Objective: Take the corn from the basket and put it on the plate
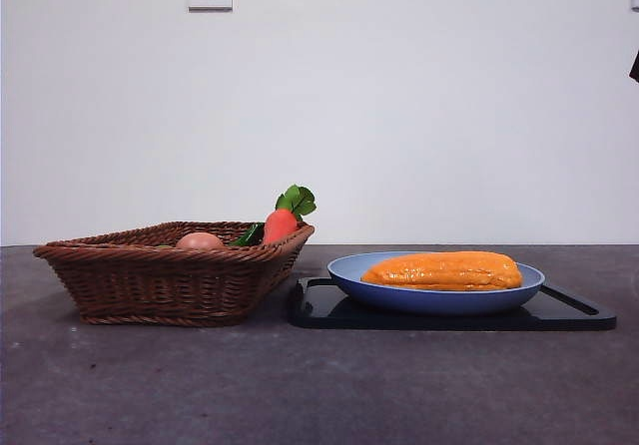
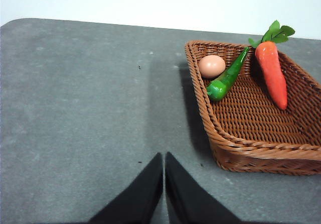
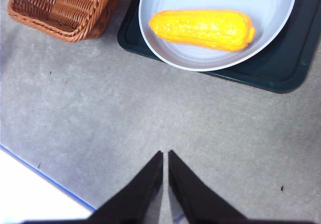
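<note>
The front camera is looking level across the table; both wrist cameras are looking down from above, sharing the basket.

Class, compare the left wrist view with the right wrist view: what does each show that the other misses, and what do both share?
Only the left wrist view shows the red-orange carrot, green pepper and pinkish round item, with the shut left gripper. Only the right wrist view shows the orange-yellow corn lying on the light-blue plate, the black tray, and the shut right gripper. Both show the brown wicker basket and grey table.
</note>
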You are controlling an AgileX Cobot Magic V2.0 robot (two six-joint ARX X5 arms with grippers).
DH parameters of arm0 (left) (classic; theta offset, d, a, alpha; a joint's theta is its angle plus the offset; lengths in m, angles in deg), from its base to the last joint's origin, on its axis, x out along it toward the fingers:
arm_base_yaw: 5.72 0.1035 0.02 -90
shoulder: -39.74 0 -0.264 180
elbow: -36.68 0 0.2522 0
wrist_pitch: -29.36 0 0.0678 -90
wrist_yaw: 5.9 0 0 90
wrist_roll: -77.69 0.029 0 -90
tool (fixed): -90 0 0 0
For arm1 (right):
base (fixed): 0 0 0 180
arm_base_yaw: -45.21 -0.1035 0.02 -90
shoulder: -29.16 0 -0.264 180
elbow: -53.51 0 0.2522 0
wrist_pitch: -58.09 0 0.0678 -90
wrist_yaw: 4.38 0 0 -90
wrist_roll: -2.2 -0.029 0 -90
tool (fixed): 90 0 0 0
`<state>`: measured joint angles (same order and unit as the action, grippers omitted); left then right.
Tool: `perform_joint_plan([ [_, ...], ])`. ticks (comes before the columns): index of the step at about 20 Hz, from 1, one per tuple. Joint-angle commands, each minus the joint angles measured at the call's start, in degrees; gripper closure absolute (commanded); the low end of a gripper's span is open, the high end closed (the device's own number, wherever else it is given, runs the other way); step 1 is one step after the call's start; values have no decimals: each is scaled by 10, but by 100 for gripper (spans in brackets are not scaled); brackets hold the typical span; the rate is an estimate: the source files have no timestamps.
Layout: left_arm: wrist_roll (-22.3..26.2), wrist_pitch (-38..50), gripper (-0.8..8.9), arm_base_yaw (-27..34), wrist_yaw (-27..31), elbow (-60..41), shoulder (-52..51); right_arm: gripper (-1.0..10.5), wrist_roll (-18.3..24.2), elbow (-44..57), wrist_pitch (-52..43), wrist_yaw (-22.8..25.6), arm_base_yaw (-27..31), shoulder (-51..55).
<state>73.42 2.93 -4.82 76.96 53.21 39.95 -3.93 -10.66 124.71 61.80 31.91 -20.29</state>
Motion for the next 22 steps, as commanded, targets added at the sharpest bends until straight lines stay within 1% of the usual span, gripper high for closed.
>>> perform_joint_plan([
  [1,-12,-11,807,1,1,-12,0,945,6,-5,-5,-1,-2,-2],
  [17,-12,-11,807,1,2,-12,0,945,10,-5,-14,2,-2,-2],
  [18,-12,-11,807,1,1,-12,0,945,28,-5,-25,4,-1,4],
  [19,-12,-10,807,1,1,-12,0,945,57,-5,-41,8,8,14],
  [20,-12,-11,807,1,2,-12,0,945,86,-3,-61,25,19,29],
  [21,-12,-11,807,1,1,-12,0,945,102,2,-91,43,31,48],
  [22,-12,-11,807,1,1,-12,0,945,110,15,-132,52,47,71],
])
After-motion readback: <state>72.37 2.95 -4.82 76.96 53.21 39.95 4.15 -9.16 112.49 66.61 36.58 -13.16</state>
